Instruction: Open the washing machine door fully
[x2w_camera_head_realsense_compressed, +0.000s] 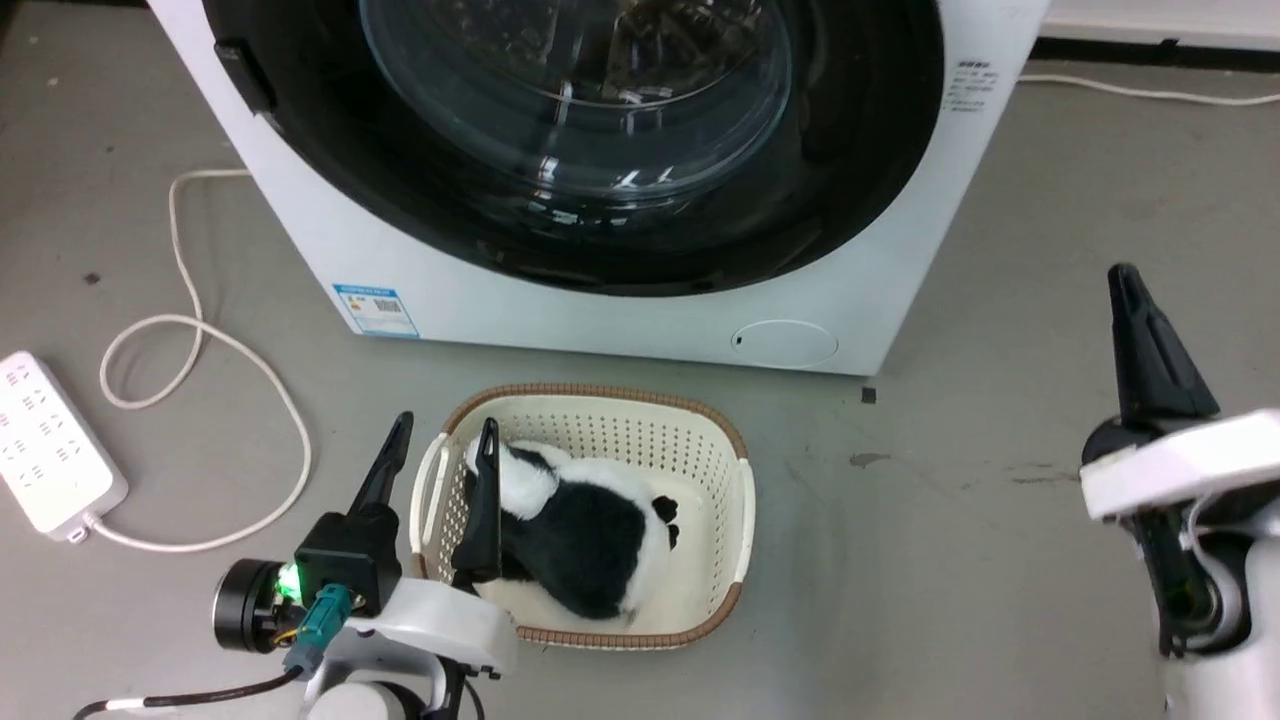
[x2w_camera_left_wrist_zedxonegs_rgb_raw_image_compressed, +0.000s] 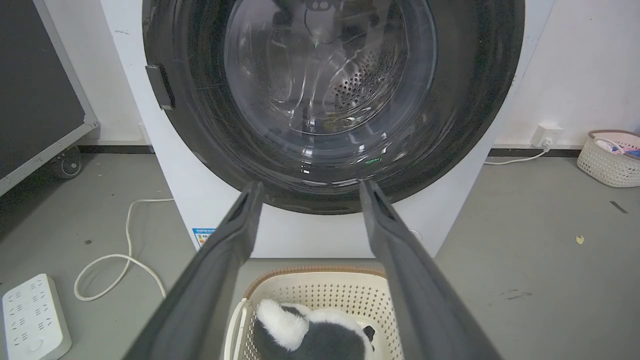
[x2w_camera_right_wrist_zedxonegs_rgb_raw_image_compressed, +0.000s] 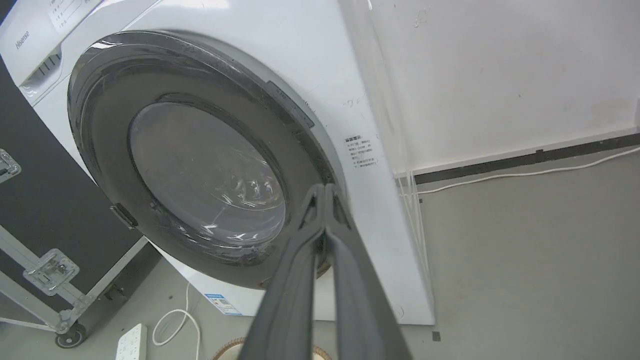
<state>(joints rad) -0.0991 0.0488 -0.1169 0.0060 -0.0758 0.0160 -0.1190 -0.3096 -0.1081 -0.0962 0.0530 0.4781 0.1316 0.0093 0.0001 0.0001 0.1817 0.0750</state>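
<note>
Your right hand (x2w_camera_right_wrist_zedxonegs_rgb_raw_image_compressed: 325, 192) is clenched empty, off the right front corner of the washing machine (x2w_camera_head_realsense_compressed: 600, 320). Your left hand (x2w_camera_head_realsense_compressed: 444, 428) is released, low before the machine. The washing machine door (x2w_camera_head_realsense_compressed: 860, 200) sits shut in the machine's front. Pinched tips could skid off its glossy rim without catching.

Grey floor (x2w_camera_head_realsense_compressed: 1000, 200), scuffed w/ dark marks. White wall (x2w_camera_right_wrist_zedxonegs_rgb_raw_image_compressed: 500, 75) behind, black baseboard (x2w_camera_right_wrist_zedxonegs_rgb_raw_image_compressed: 525, 159) along its bottom. White power strip (x2w_camera_head_realsense_compressed: 50, 440) + looped cable (x2w_camera_head_realsense_compressed: 190, 330) on floor, left side. Black flight case (x2w_camera_left_wrist_zedxonegs_rgb_raw_image_compressed: 35, 90) on casters nearby.

Door (x2w_camera_head_realsense_compressed: 600, 130) glossy blk w/ clear glass; basket (x2w_camera_head_realsense_compressed: 742, 500) perforated plastic; floor (x2w_camera_head_realsense_compressed: 1000, 250) matt.
</note>
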